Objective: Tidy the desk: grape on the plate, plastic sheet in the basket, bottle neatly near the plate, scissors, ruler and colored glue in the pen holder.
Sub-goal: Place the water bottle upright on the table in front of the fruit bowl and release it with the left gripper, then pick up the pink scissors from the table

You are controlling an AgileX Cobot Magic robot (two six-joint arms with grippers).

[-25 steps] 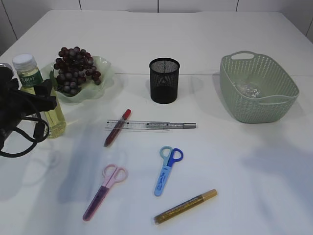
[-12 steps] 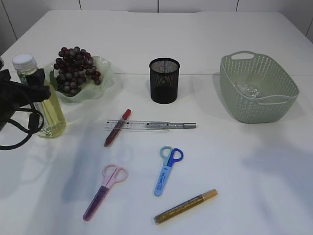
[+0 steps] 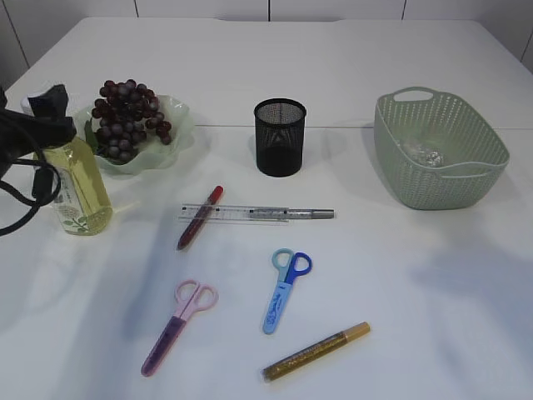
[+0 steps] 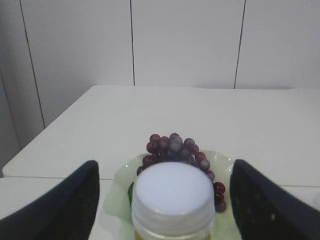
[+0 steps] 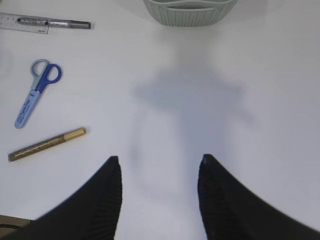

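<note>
The bottle (image 3: pixel 77 190) is found at the left edge of the table, just beside the plate (image 3: pixel 177 112) on which the grape (image 3: pixel 127 117) already lies. Compared with one second ago, the left gripper (image 3: pixel 47 112) has been lifted from the body of the bottle up to the level of its cap, and the bottle stands in the same place as before. In the left wrist view the white cap (image 4: pixel 173 192) is seen between the two spread fingers (image 4: pixel 65 207), with free space on both sides, so the jaws are judged to be open and not pressing it. It is judged that the bottle step is nearly finished, or a new grasp at the cap is being prepared.

The right gripper (image 5: pixel 159 192) is held open above bare table, with nothing between its fingers.

The basket (image 3: pixel 438 150) holds the plastic sheet (image 3: pixel 423 152). Still outside the pen holder (image 3: pixel 280 137) are the ruler (image 3: pixel 236 213), the pink scissors (image 3: pixel 176 326), the blue scissors (image 3: pixel 286 288) and the gold glue (image 3: pixel 316 352); the red glue (image 3: pixel 199 217) is laid across the ruler.

Little room is left between the bottle and the left edge. Much open table is available in the middle and at the right front.
</note>
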